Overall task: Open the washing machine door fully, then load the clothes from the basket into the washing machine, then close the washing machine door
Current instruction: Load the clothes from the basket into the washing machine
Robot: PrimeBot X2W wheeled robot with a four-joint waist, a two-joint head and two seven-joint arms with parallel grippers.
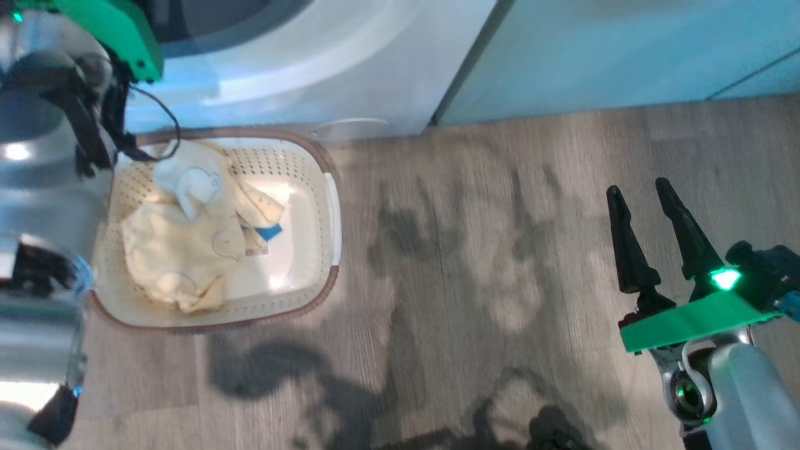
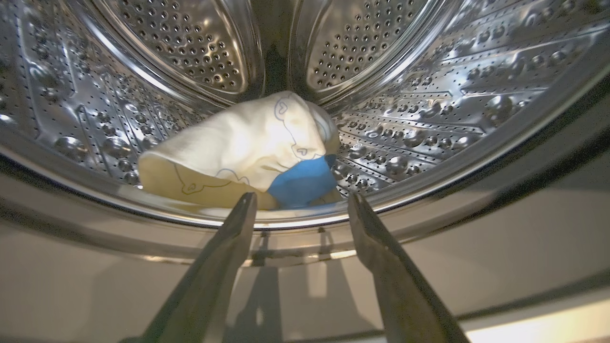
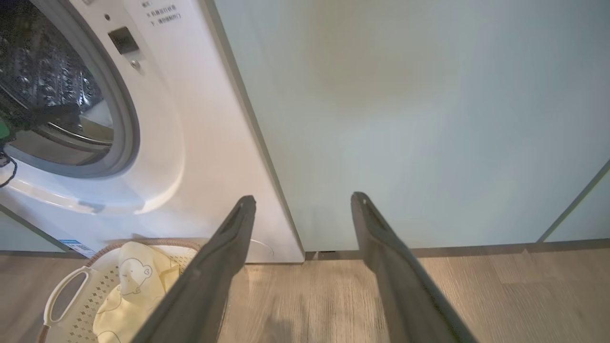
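Observation:
The washing machine (image 3: 157,143) stands with its mouth uncovered. My silver left arm stretches along the head view's left edge. My left gripper (image 2: 301,196) is open at the drum's mouth, with nothing between its fingers. Just beyond its tips, a pale yellow bear-print garment (image 2: 238,147) with a blue piece (image 2: 302,183) lies on the steel drum (image 2: 429,119). The basket (image 1: 312,187) sits on the floor before the machine with more yellow clothes (image 1: 181,250) in it. My right gripper (image 1: 639,187) hangs open and empty, far right of the basket.
Pale-green cabinet doors (image 3: 405,119) stand right of the washer. Wooden floor (image 1: 475,262) stretches between the basket and my right arm. My left arm's green wrist mount (image 1: 119,31) and a black cable (image 1: 156,119) hang over the basket's far rim.

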